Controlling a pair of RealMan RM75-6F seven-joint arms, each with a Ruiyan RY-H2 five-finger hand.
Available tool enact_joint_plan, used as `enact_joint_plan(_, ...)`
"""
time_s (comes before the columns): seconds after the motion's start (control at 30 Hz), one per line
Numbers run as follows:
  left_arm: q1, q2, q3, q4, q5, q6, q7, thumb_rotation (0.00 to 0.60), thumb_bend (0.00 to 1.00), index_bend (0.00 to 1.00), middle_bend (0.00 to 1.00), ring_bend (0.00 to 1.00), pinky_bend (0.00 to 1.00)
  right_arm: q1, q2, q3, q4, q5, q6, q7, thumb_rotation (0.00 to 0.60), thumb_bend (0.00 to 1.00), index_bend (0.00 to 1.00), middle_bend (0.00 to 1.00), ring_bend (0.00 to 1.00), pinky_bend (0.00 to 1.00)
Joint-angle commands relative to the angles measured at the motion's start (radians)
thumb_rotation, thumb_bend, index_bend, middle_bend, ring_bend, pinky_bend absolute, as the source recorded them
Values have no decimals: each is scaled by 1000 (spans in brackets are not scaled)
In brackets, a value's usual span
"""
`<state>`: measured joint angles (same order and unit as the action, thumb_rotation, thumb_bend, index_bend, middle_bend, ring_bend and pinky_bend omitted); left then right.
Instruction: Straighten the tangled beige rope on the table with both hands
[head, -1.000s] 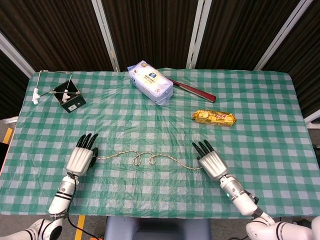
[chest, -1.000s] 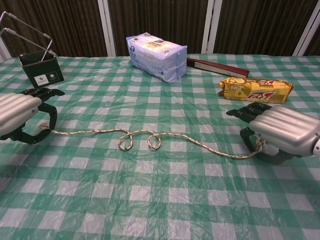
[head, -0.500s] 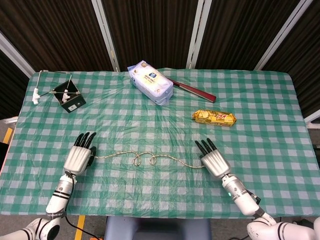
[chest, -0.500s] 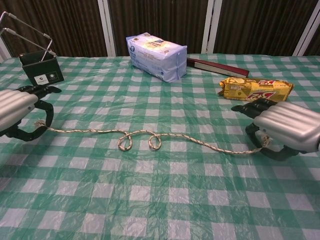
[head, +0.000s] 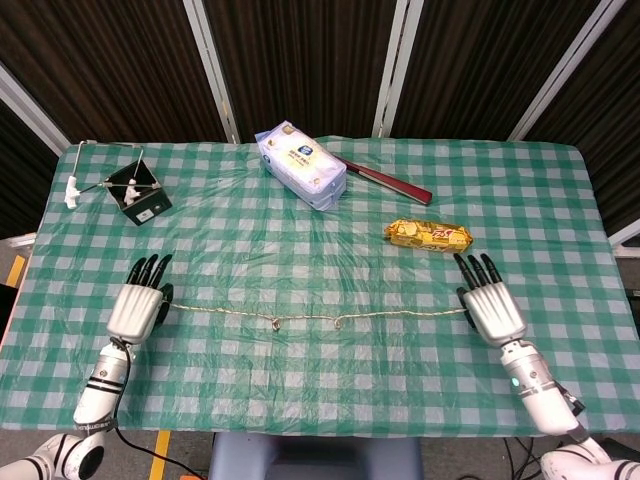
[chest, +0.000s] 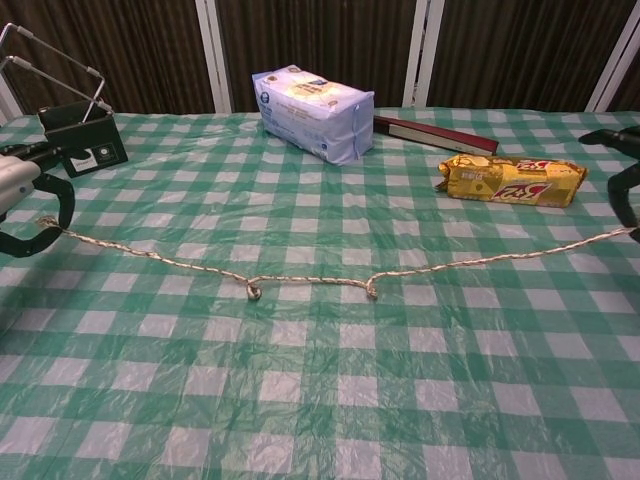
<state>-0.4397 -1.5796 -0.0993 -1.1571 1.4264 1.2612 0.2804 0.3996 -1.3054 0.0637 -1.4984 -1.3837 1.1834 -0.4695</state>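
The beige rope (head: 310, 317) (chest: 310, 281) stretches in a nearly straight line across the green checked table (head: 320, 220), with two small tight kinks near its middle. My left hand (head: 137, 303) (chest: 25, 205) pinches the rope's left end. My right hand (head: 490, 305) (chest: 625, 185) pinches the right end, which is lifted slightly off the cloth in the chest view. Both hands lie palm down with the remaining fingers pointing away from me.
A yellow biscuit pack (head: 428, 235) lies just beyond my right hand. A blue-white tissue pack (head: 300, 163) and a dark red book (head: 388, 181) sit at the back centre. A black holder with a wire frame (head: 135, 192) stands at the back left.
Both hands have moved apart, left hand leftward and right hand rightward, pulling the rope taut. The two open loops in the middle have shrunk to small kinks.
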Motion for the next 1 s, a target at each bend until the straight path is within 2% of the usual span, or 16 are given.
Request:
enact_joint_plan(0.03, 3, 6, -2, 4, -5, 0, -5, 600, 463, 652, 50, 0, 124, -23, 30, 3, 0, 22, 14, 40, 600, 530, 739, 16, 0, 0)
enact_joint_plan(0.47, 12, -1, 0, 51, -22, -11, -32, 600, 462, 652, 52, 0, 125, -67, 67, 4, 63, 62, 12, 174, 600, 530, 739, 16, 0, 0)
enact_joint_plan(1.0, -5, -58, -9, 113, -44, -45, -24, 600, 462, 653, 64, 0, 144, -80, 27, -8, 160, 82, -30, 214, 600, 529, 739, 16, 0, 0)
